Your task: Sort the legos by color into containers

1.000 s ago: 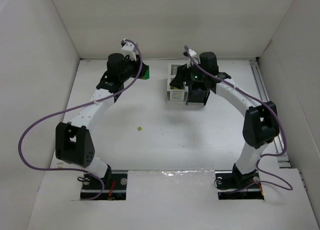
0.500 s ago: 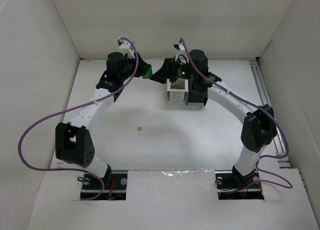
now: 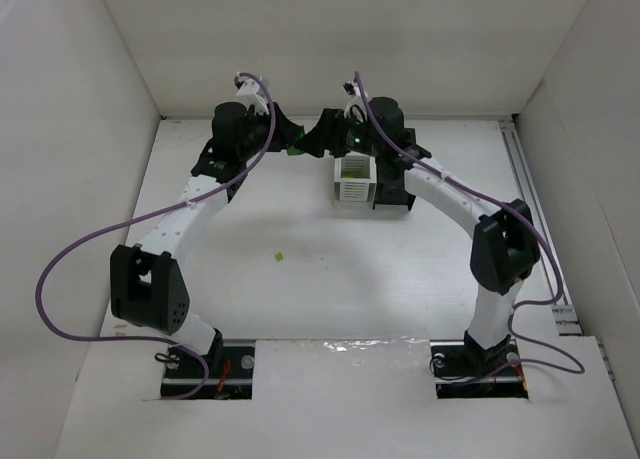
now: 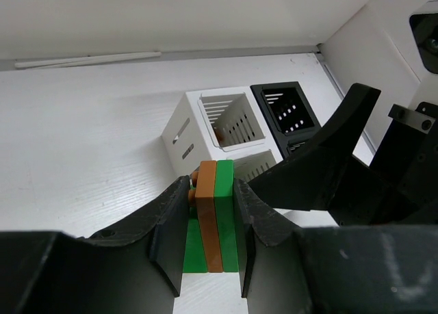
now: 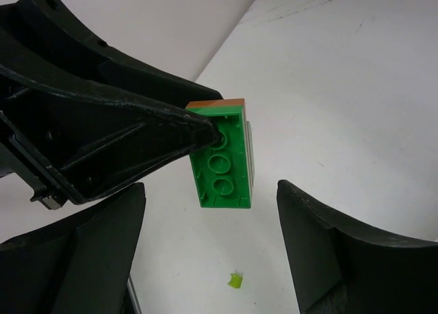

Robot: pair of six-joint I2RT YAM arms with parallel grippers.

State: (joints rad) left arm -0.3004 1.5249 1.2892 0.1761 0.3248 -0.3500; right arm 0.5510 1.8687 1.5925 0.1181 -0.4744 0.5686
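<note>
My left gripper (image 4: 211, 191) is shut on a short stack of legos: a green brick (image 4: 226, 211) joined to an orange-brown one (image 4: 207, 211), with more green behind. It holds the stack in the air left of the containers (image 3: 352, 184). In the top view the stack (image 3: 295, 145) sits between both grippers. My right gripper (image 5: 211, 218) is open, its jaws on either side of the green brick (image 5: 222, 163) without touching it. A small yellow-green piece (image 3: 279, 256) lies on the table and also shows in the right wrist view (image 5: 235, 280).
The bin block has a white bin (image 4: 226, 119) with something orange-brown inside (image 4: 220, 131) and a black bin (image 4: 287, 109) beside it. The right arm's black fingers (image 4: 328, 163) crowd the left wrist view. White walls enclose the table on three sides.
My right gripper has swung left from above the bins to the stack held by the left gripper. The left gripper has shifted slightly right toward it.
</note>
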